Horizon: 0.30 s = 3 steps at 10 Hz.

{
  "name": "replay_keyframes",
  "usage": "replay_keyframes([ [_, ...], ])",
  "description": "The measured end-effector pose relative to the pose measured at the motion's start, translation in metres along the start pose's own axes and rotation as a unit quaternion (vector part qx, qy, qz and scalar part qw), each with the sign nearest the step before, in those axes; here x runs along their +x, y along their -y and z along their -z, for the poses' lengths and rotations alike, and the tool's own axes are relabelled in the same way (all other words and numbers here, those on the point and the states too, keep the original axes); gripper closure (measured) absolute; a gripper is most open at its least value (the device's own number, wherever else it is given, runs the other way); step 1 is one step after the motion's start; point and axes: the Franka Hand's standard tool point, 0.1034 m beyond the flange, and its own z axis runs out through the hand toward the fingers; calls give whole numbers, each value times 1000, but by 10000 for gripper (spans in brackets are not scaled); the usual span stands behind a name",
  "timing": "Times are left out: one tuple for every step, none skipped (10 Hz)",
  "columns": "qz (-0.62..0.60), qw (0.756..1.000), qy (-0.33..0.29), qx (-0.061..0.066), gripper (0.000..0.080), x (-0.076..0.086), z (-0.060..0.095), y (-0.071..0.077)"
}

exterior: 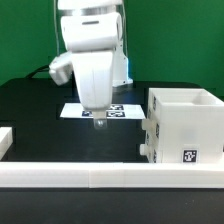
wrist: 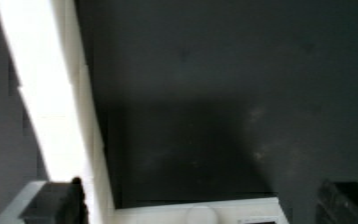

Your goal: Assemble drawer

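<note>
At the exterior view's right, against the front rail (exterior: 100,177), sits the drawer housing (exterior: 185,125), open-topped, w/ a knobbed part at its left side. Gripper (exterior: 99,124) hangs beside it in front of the marker board (exterior: 75,110), fingers spread, empty. Assembly looks partly done; can't tell if trays are seated.

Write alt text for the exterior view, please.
A white robot arm's gripper hangs empty over a black table, just in front of the marker board. A white box housing stands at the exterior view's right.
</note>
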Motion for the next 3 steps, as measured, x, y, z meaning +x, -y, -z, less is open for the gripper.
replay_keyframes([
  [-6, 1000, 4, -20, 151, -5, 7, 12],
  [-27, 999, 1, -24, 151, -6, 7, 23],
  [-45, 999, -7, -22, 151, -9, 4, 31],
])
